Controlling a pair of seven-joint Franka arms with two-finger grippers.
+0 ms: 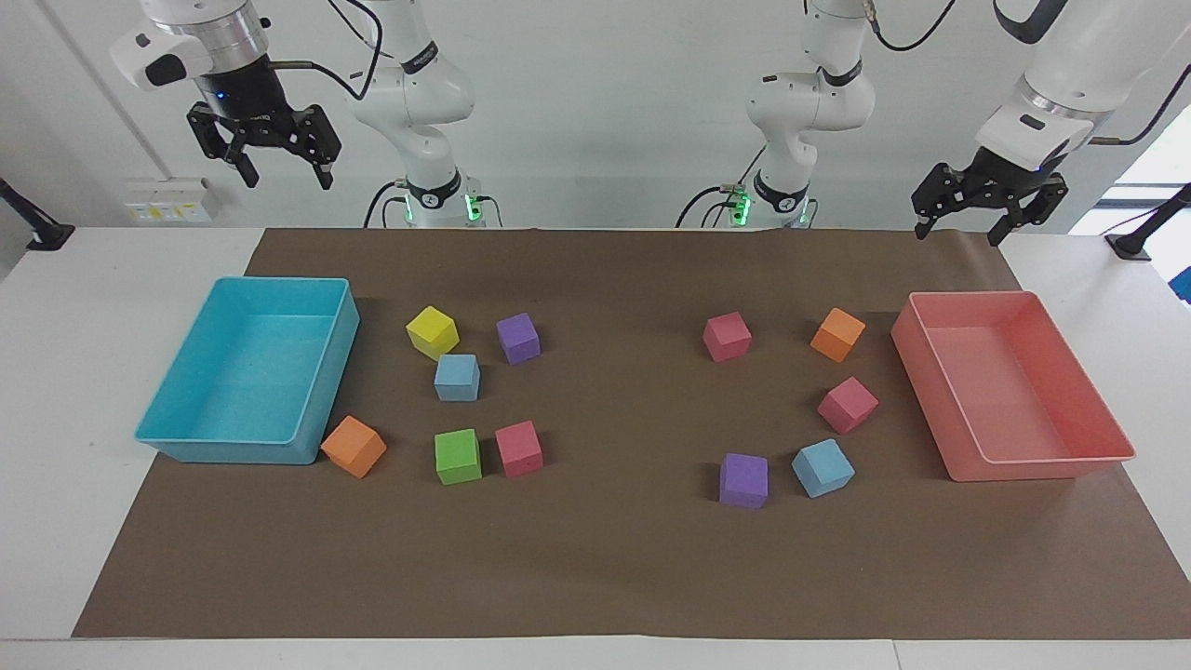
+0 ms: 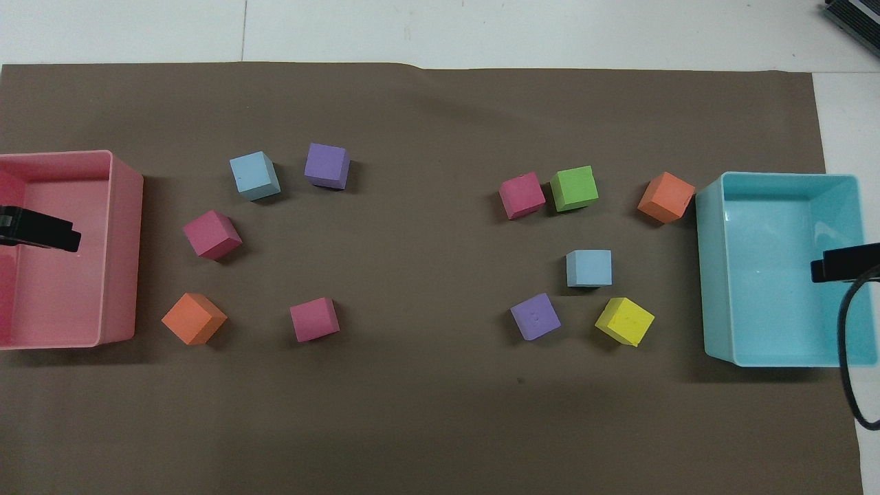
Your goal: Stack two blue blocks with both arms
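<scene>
Sky-blue matte foam cubes wait apart: one (image 1: 457,377) near the yellow cube (image 1: 433,331), the other (image 1: 822,467) beside a purple cube (image 1: 744,480). Right gripper (image 1: 281,166) and left gripper (image 1: 960,216) hang released above, one per bin.

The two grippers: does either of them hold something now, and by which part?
Nothing is held. The left gripper and the right gripper hang open and empty in the air. Both blue blocks lie untouched on the brown mat.

Robotics lab: two white arms (image 1: 423,102) mounted at a white table (image 1: 84,307), brown paper mat (image 1: 605,558), coloured foam cubes (image 1: 457,377), bare white wall, cabling.
</scene>
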